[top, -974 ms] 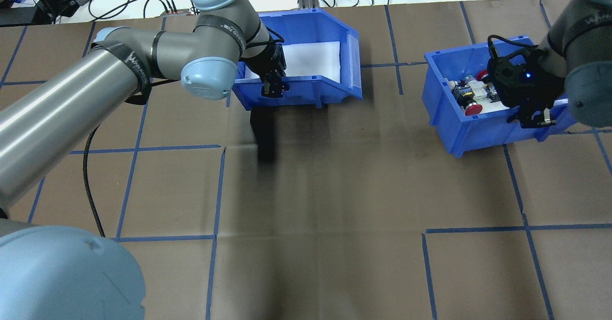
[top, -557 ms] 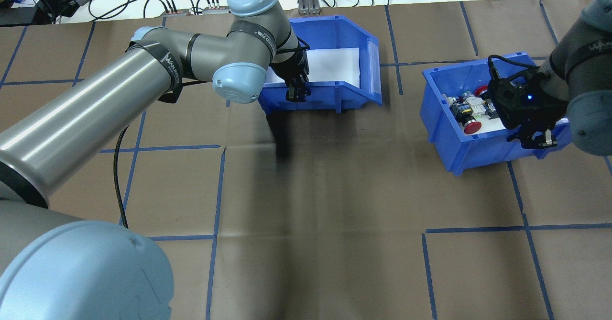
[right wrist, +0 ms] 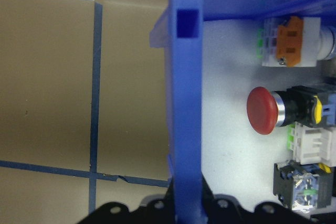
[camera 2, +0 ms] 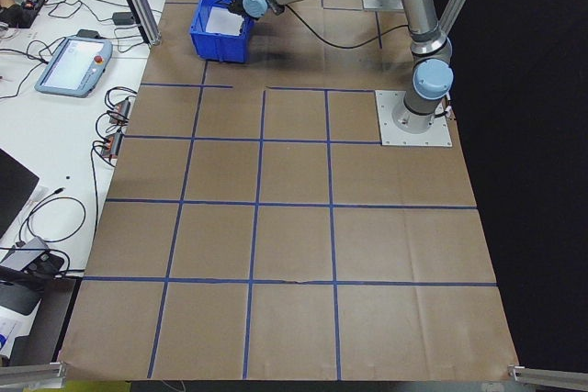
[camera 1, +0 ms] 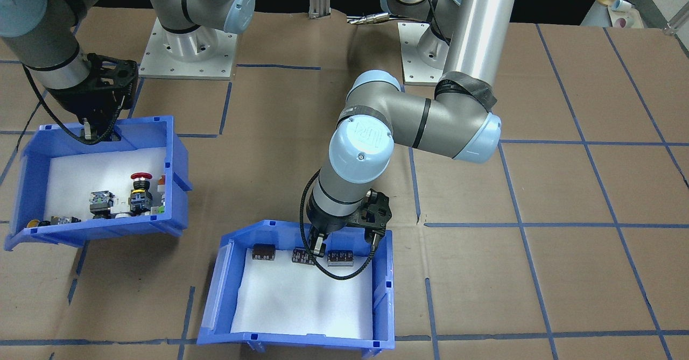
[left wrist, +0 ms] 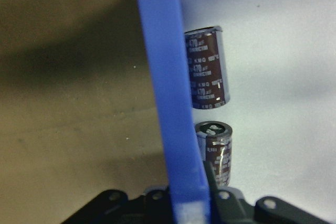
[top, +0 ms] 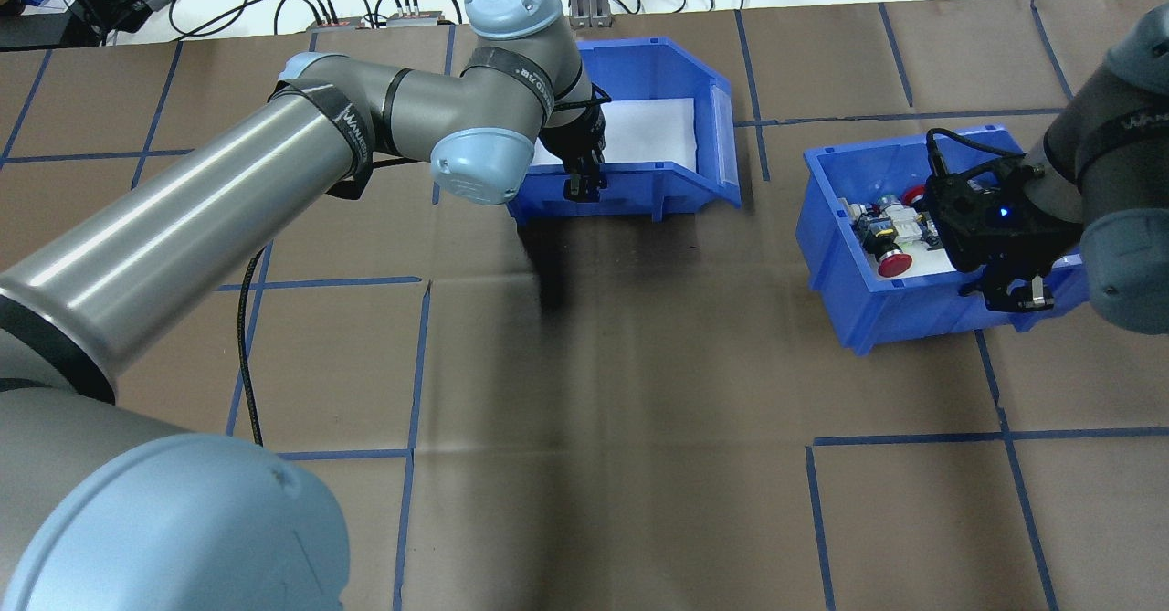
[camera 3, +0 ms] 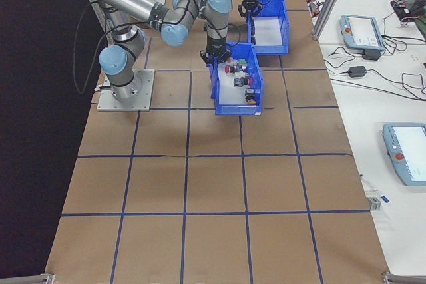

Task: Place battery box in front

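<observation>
A: Our left gripper (camera 1: 344,244) pinches the battery box (camera 1: 301,295) wall at 12 o'clock; its wrist hides 1 of 3 cylinders (camera 1: 264,252).

B: Our right gripper (camera 1: 98,132) clamps the switch bin (camera 1: 97,188) wall; small parts blur.

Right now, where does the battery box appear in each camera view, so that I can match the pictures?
Front-facing: battery box at bottom centre.
Overhead: top centre, below the left arm's wrist.
Exterior left: top left, small.
Exterior right: top, beyond the switch bin.
Left wrist: only its blue wall and two dark cylinders.
Right wrist: not in view.
Shared landmark: the left gripper clamped on its wall.
</observation>
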